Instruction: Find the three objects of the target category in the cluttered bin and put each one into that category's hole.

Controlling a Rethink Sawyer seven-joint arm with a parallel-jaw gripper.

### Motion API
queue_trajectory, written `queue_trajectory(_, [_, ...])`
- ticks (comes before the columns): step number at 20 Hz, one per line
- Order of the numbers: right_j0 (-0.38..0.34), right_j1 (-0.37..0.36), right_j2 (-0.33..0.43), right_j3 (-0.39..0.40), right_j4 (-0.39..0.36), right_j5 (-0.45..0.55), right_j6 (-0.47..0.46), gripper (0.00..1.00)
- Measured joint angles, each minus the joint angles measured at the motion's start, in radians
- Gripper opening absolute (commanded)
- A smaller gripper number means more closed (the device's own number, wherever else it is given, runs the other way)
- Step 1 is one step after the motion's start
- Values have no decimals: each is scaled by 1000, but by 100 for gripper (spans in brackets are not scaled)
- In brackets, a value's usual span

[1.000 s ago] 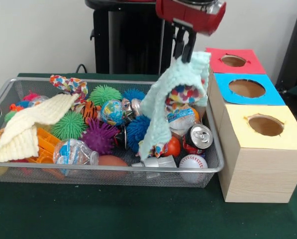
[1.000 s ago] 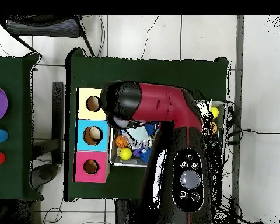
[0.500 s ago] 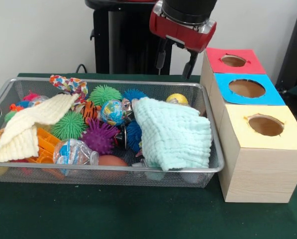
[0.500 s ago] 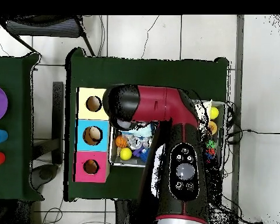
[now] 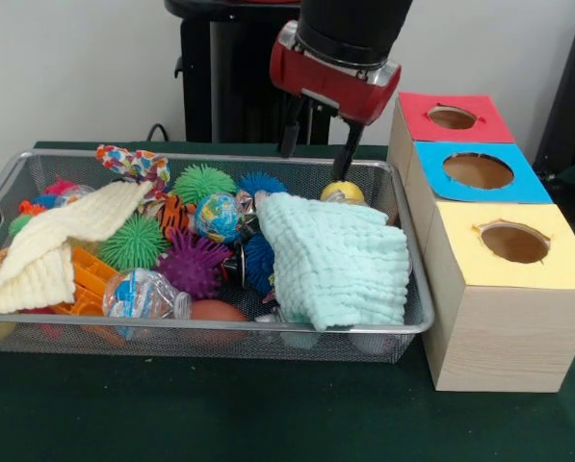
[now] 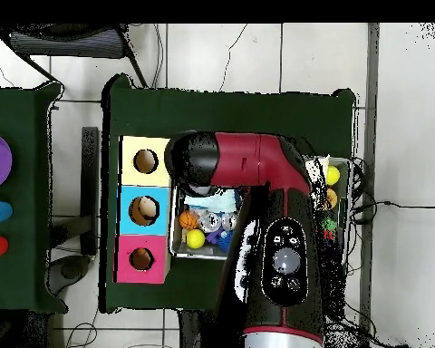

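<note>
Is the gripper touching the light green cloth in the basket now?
Apart. In the front view the gripper hangs open above the basket, and the light green cloth lies flat below its fingertips with a visible gap.

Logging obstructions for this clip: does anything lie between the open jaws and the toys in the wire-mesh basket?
Yes. A pale mint-green waffle-knit cloth lies spread over the right end of the silver wire-mesh basket, covering whatever sits beneath. The gripper hangs open above its far edge, beside a small yellow ball.
</note>
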Motion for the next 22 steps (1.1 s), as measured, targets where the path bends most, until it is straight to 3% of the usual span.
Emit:
queue_trajectory(8, [-40, 75, -22, -56, -31, -88, 0, 100])
queue_trajectory(22, [-91, 176, -132, -49, -24, -53, 0, 100])
